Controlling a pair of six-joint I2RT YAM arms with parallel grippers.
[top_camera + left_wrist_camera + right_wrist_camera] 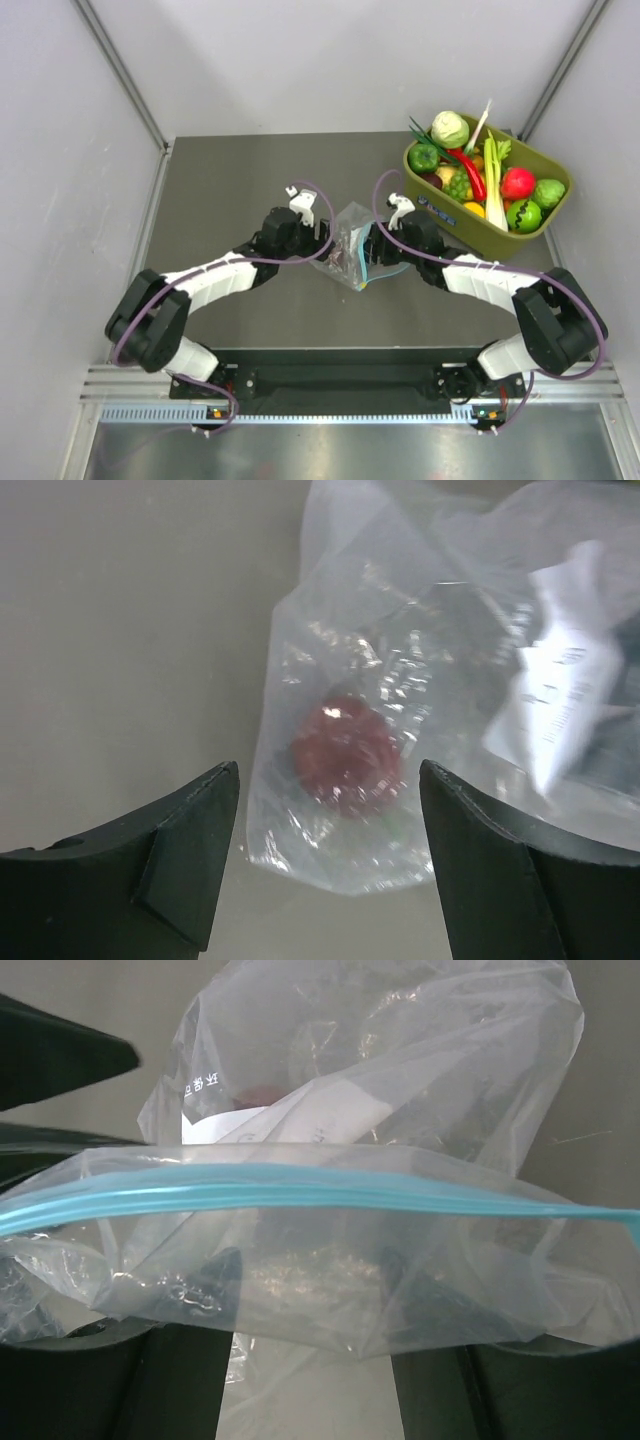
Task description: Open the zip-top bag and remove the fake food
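The overhead view alone takes in the whole scene: a grey table (pixel 230 180) between pale walls (pixel 60 150), an olive tub (pixel 475 228) of toy produce at its right rear, and a clear bag (pixel 352 245) lying at the centre. The left wrist view adds a red round toy (pixel 345 755) inside the bag, and the right wrist view shows its teal zip strip (pixel 300 1195) running across. The left arm (pixel 215 275) and right arm (pixel 480 275) bend inward to meet at the bag; the left tool (pixel 328 780) is spread around the bag's corner, and the right tool (pixel 312 1340) is spread too, with plastic draped over it.
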